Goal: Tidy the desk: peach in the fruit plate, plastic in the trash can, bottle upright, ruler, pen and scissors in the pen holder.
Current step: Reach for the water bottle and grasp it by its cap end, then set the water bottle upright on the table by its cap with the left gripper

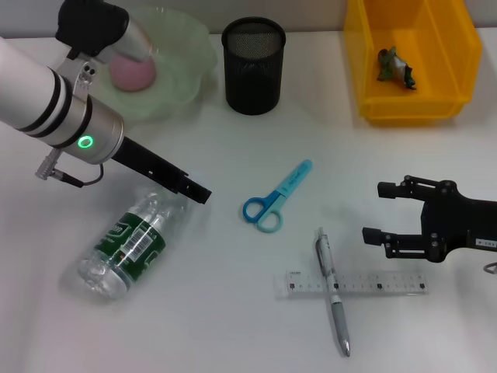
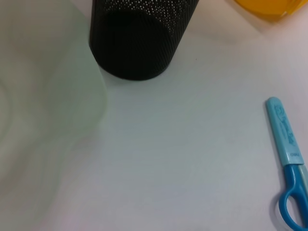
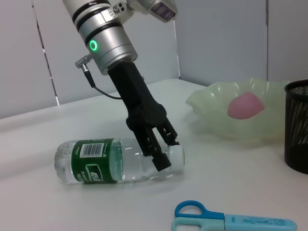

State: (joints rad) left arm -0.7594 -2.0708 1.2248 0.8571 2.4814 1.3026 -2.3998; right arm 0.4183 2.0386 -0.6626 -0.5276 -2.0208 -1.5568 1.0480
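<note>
A clear plastic bottle (image 1: 128,245) with a green label is lying on its side on the white desk (image 1: 233,334), toward the robot's left. Its long axis is running diagonally, with the white cap end pointing toward the middle of the desk and the base pointing back toward the robot.

The left gripper (image 1: 198,192) is reaching down to the cap end. In the right wrist view its fingers (image 3: 161,161) are sitting around the bottle's neck, but whether they are squeezing it is not clear.

The task appears partly done. The pink peach (image 1: 132,73) is already resting in the pale green fruit plate (image 1: 190,74), and a scrap is lying in the yellow trash can (image 1: 411,109). The bottle is not yet upright.

The black mesh pen holder (image 1: 254,66) is standing empty between plate and bin. The blue scissors (image 1: 276,198) are lying mid-desk, handles toward the robot. The pen (image 1: 334,307) is lying across the clear ruler (image 1: 353,284).

The right gripper (image 1: 373,211) is hovering with jaws wide apart just beside the ruler, holding nothing.
</note>
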